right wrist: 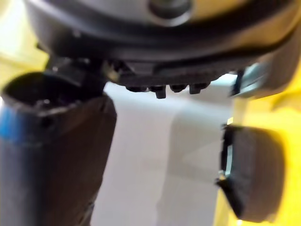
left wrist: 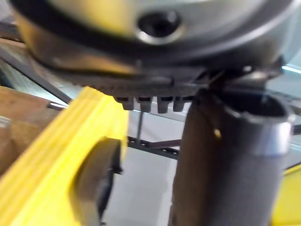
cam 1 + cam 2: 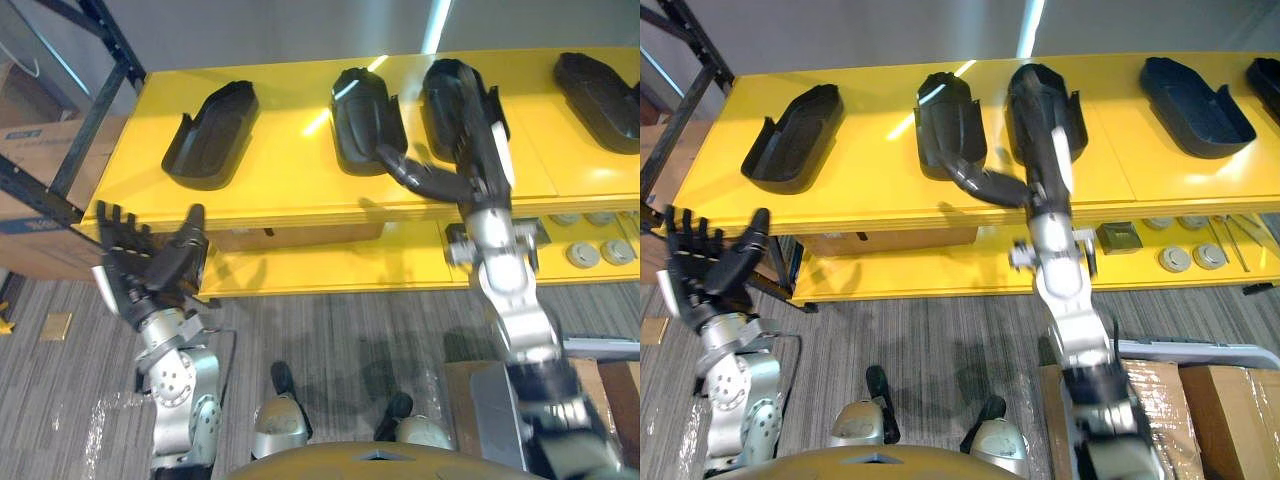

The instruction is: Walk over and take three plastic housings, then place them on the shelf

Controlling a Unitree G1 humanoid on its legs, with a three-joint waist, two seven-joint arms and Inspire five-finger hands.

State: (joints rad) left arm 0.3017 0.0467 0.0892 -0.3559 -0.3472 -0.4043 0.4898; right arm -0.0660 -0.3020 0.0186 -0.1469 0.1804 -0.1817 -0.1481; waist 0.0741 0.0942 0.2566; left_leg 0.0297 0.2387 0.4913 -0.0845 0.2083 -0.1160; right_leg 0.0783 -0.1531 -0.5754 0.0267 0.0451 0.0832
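Observation:
Several black plastic housings lie in a row on the top yellow shelf (image 3: 280, 190): one at the left (image 3: 210, 135), one in the middle (image 3: 360, 115), a third (image 3: 440, 100) and one at the far right (image 3: 600, 85). My right hand (image 3: 485, 150) moves through the air in front of the third housing with straight fingers. Its thumb sticks out to the left, toward the middle housing. My left hand (image 3: 150, 260) hangs open, fingers spread, below the shelf's front edge at the left and holds nothing. In the right wrist view a housing (image 1: 249, 174) shows across from the thumb.
A lower yellow shelf (image 3: 330, 265) holds round metal parts (image 3: 600, 250) at the right. Black rack posts (image 3: 100, 95) and cardboard boxes (image 3: 40, 160) stand at the left. More cardboard boxes (image 3: 1210, 400) sit on the floor at the lower right.

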